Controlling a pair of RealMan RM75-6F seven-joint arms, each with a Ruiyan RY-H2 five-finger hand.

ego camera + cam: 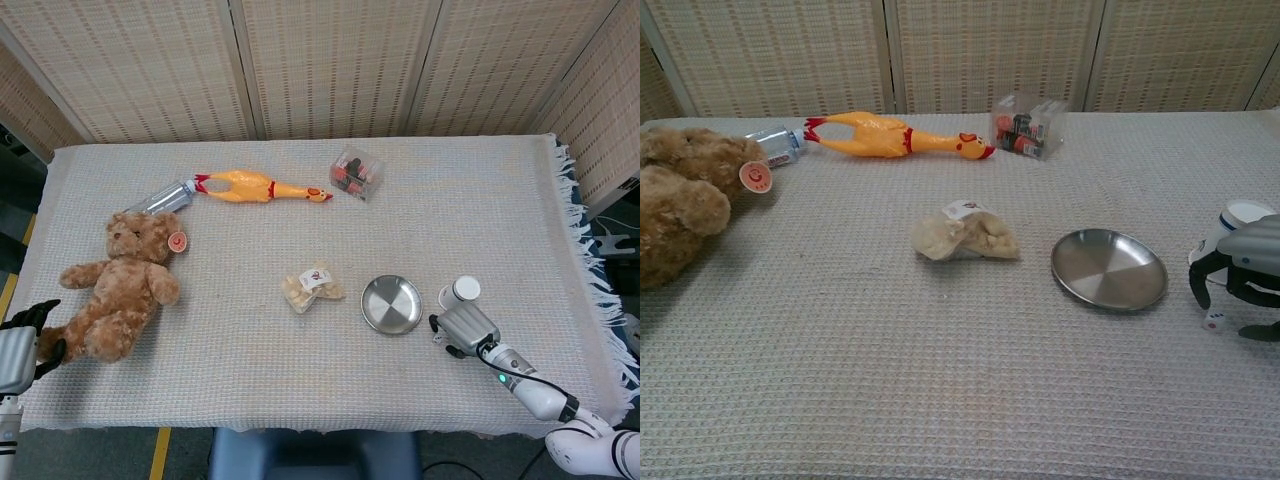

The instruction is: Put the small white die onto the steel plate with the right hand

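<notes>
Chest view: right robot hand (1238, 285) spread over die (1214, 321), right of steel plate (1109, 270), bare cloth between.

Cloth-covered table (480, 200) bore a teddy bear (120, 285), rubber chicken (262, 186), tube (165, 197), clear box (356, 173), snack bag (311, 288), steel plate (391, 304), paper cup (459, 291) and small white die (1214, 321).

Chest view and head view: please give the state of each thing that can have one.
die: on the cloth, under the right hand, not gripped
right hand: open, fingers down around the die
steel plate: empty
paper cup: upside down
left hand: idle at the table edge
</notes>
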